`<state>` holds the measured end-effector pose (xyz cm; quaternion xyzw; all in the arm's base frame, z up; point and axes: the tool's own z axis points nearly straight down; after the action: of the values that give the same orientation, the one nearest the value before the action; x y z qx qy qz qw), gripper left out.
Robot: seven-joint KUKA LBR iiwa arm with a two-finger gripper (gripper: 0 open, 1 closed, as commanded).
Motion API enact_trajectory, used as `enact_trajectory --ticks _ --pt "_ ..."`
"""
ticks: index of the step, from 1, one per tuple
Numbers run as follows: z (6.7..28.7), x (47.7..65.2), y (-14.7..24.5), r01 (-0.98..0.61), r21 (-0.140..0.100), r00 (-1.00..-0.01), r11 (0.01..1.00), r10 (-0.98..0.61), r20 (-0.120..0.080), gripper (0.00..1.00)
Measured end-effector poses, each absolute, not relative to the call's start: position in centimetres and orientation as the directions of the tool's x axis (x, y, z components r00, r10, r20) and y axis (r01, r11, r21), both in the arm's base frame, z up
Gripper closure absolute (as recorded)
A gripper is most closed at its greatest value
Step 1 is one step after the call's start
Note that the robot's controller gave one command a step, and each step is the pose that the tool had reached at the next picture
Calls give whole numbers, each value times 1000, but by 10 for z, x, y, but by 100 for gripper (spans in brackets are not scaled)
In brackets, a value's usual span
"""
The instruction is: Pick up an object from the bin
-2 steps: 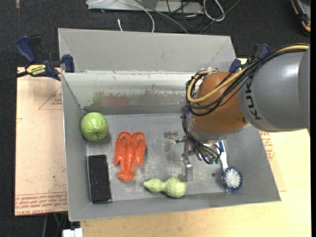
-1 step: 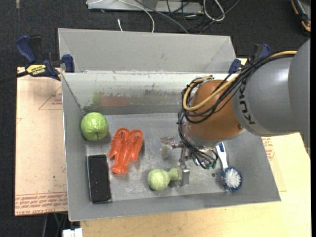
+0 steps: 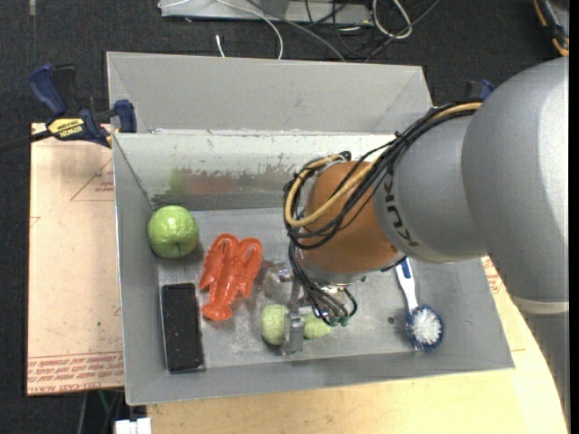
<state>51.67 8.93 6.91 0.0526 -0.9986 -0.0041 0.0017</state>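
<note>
Hovering low at the lower middle of the frame, the gripper [image 3: 294, 333] sits right against a small pale green lump [image 3: 271, 324] on the bin [image 3: 457, 337] floor. I can't tell if the gripper is wide or closed. The lump looks light, rounded and maybe slippery, so it is best taken across its middle. An orange lobster toy [image 3: 229, 274] lies just beside it at the left, crowding that side. The green apple [image 3: 172, 231], black block [image 3: 181, 326] and blue brush [image 3: 421, 319] lie well apart.
</note>
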Motion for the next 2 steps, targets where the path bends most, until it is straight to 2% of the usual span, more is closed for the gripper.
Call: enact_trajectory --ticks 1,2 --pt "70 522 48 -185 2 -983 983 -185 -7 100" --pt "70 522 48 -185 2 -983 983 -185 -7 100"
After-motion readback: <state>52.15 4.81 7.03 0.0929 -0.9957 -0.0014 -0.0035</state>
